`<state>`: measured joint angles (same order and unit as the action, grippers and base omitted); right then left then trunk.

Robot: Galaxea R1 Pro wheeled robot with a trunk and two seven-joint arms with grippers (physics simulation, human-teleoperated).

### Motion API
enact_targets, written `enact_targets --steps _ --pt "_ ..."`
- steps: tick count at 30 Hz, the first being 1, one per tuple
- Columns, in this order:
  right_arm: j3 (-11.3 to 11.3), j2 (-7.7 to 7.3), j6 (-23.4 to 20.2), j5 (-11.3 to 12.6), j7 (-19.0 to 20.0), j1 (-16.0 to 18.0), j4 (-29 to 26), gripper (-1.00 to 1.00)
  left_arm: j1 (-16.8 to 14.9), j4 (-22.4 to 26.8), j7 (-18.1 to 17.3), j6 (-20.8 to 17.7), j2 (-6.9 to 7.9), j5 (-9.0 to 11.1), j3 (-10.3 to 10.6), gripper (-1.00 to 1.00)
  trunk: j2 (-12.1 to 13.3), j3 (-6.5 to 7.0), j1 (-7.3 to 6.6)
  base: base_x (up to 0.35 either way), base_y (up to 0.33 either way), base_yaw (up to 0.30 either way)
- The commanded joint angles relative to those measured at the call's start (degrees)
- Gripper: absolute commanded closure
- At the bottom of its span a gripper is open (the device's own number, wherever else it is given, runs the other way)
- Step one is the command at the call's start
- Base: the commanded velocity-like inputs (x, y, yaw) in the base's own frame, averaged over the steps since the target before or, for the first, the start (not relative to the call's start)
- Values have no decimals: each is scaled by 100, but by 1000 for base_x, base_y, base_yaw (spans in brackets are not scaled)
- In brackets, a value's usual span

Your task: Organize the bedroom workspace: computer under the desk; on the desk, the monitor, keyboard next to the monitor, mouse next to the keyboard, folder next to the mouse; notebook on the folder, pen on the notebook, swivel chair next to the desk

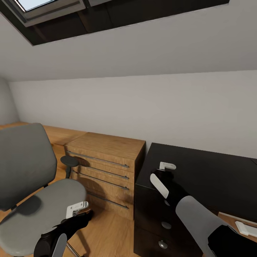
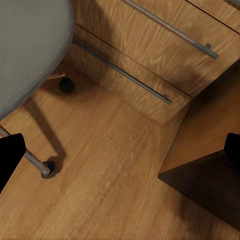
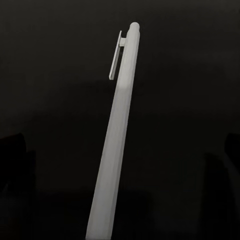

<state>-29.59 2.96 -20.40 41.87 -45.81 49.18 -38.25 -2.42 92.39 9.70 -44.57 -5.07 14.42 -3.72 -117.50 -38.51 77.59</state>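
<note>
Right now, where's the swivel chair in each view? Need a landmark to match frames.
Head view: swivel chair at lower left, grey seat and backrest, beside the left fingers.
Left wrist view: its grey seat in one corner, a caster on the wood floor.
Right wrist view: a white pen against a dark surface.
Shared landmark: the wooden drawer unit with metal bar handles.

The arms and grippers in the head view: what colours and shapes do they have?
Both arms have black joint sections. The right arm has a rounded light grey shell. The left gripper and right gripper have white, flat plates on black bodies. No cables or markings are visible.
</note>
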Motion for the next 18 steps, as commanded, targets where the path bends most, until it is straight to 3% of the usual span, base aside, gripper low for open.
enact_targets --steps 1,3,4,18 --pt "-20 -6 -78 50 -41 4 122 -100 -4 7 41 -25 -4 61 -6 -100 -2 -8 0 0 0 0" --pt "-20 -6 -78 50 -41 4 122 -100 -4 7 41 -25 -4 61 -6 -100 -2 -8 0 0 0 0" --pt "-20 -6 -78 50 -43 4 122 100 -4 7 41 -25 -4 61 -6 -100 -2 -8 0 0 0 0" --pt "-20 -3 -78 44 -69 4 116 100 -4 7 41 -27 -3 61 -6 -100 -2 -8 0 0 0 0"
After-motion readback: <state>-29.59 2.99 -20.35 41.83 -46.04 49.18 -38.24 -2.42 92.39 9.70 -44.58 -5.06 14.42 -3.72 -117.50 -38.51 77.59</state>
